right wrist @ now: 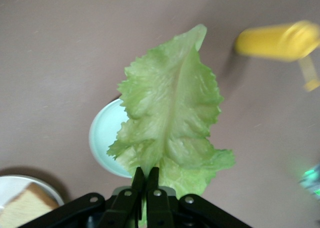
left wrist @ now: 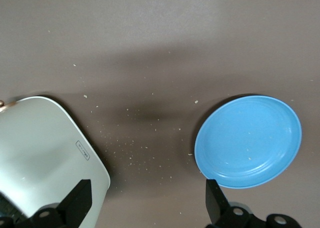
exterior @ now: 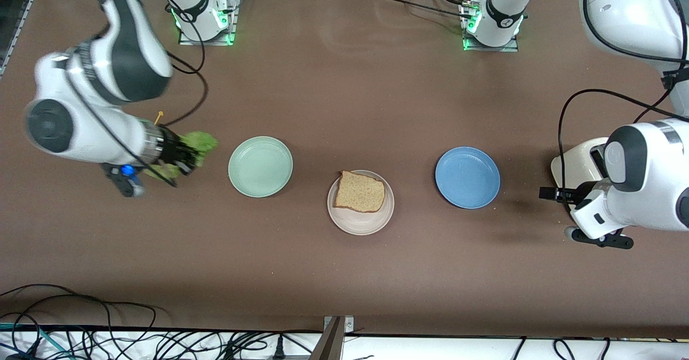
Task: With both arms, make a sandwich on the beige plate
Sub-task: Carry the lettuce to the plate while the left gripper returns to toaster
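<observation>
Pinching a lettuce leaf (right wrist: 170, 123), the right gripper (right wrist: 145, 180) hangs over bare table beside the mint plate (exterior: 260, 166), at the right arm's end. One bread slice (exterior: 359, 191) lies on the beige plate (exterior: 360, 225). The left gripper (left wrist: 145, 198), fingers spread, waits between toaster (left wrist: 45, 153) and blue plate (left wrist: 248, 141).

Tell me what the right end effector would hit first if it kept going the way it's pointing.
Probably the mint-green plate: the right end effector, shut on the lettuce leaf, points toward it. Depth is unclear, so it might pass above.
</observation>
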